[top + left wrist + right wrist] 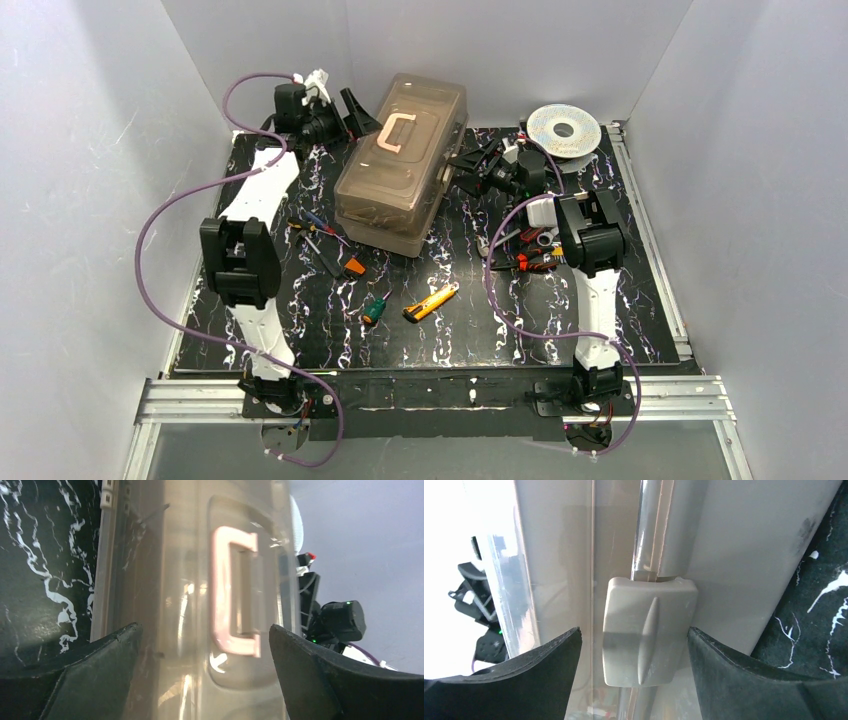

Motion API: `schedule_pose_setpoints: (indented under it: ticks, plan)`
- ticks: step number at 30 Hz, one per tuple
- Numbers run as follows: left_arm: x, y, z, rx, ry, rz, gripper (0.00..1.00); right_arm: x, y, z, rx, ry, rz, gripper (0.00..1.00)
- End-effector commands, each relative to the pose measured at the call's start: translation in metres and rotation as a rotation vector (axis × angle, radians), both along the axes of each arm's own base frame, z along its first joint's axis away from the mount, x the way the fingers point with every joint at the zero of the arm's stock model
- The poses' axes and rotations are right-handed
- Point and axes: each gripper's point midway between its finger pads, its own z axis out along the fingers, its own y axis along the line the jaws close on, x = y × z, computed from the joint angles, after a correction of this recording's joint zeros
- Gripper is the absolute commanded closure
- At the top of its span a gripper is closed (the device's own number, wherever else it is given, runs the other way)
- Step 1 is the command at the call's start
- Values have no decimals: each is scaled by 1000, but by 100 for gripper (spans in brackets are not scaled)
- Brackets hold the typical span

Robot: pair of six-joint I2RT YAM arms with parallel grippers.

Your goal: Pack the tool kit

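The beige toolbox [395,195] stands at the back middle of the table, its translucent brown lid down and its pinkish-peach handle [397,135] flat on top. My left gripper [356,115] is open at the box's left side. In the left wrist view its jaws [205,637] stand apart over the lid, with the handle [232,590] ahead. My right gripper [468,172] is open at the box's right side. In the right wrist view its jaws [634,637] straddle the beige latch [646,630] without closing on it. Loose screwdrivers [318,232], a green screwdriver [373,310] and a yellow knife [431,302] lie in front.
A round silver spool [563,130] lies at the back right corner. Pliers with red handles [535,260] lie under my right arm. An orange-tipped tool [353,267] lies by the screwdrivers. Grey walls close in the black marbled table [450,340] on three sides.
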Motion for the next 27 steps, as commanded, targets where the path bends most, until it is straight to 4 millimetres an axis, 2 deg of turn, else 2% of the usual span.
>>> schedule_pose_setpoints:
  ticks: [1, 4, 7, 9, 11, 15, 22, 27]
  plan:
    - [8, -15, -18, -67, 77, -51, 2, 1, 11, 38, 46, -139, 55, 19]
    - [13, -22, -35, -106, 128, -82, 2, -1, 13, 41, 79, -157, 74, 25]
    - [15, -27, -48, -133, 156, -98, 2, -2, 11, 49, 174, -179, 74, 37]
    - [12, -29, -56, -142, 166, -105, 2, -2, 11, 52, 211, -171, 74, 48]
    - [8, -30, -60, -143, 171, -112, 2, -2, 11, 52, 208, -167, 75, 57]
    - [-1, -33, -63, -135, 167, -127, 2, -7, 8, 47, 162, -156, 61, 66]
    - [-19, -33, -56, -85, 144, -107, 2, -13, 0, 36, -6, -95, -1, 72]
    - [-34, -34, -46, 13, 101, -92, 2, -15, -6, 29, -164, -66, -48, 74]
